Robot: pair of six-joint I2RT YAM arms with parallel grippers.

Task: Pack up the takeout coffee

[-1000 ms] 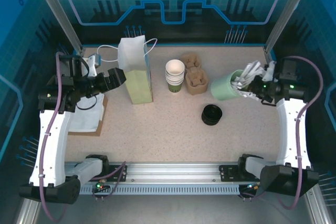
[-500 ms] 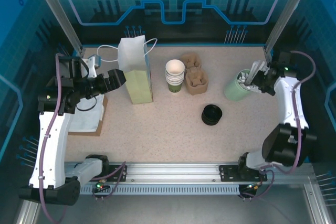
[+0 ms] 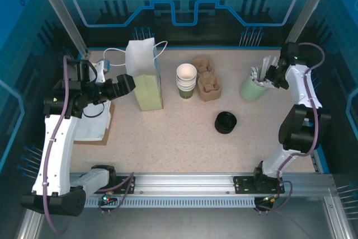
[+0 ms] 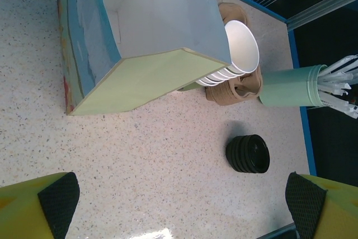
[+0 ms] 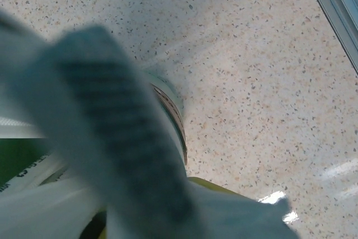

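Note:
The takeout coffee is out of view. My left gripper (image 3: 124,86) hangs open and empty just left of the upright pale-green paper bag (image 3: 144,79). In the left wrist view its pads (image 4: 59,201) frame bare table, and the bag's open mouth (image 4: 145,32) is ahead. My right gripper (image 3: 272,75) is at the rim of the pale-green cup (image 3: 250,89), among its white packets (image 3: 262,74). That cup stands upright at the back right. A blurred white packet (image 5: 123,155) covers the right jaws, so their state is hidden.
A stack of nested green cups (image 3: 186,79) stands beside brown cardboard carriers (image 3: 206,78) at the back middle. A stack of black lids (image 3: 226,122) lies mid-table. Flat white paper (image 3: 92,124) lies under the left arm. Frame posts flank both back corners.
The right gripper swung back and to the right, and the pale-green cup went with it from tilted to upright. The left arm has barely moved.

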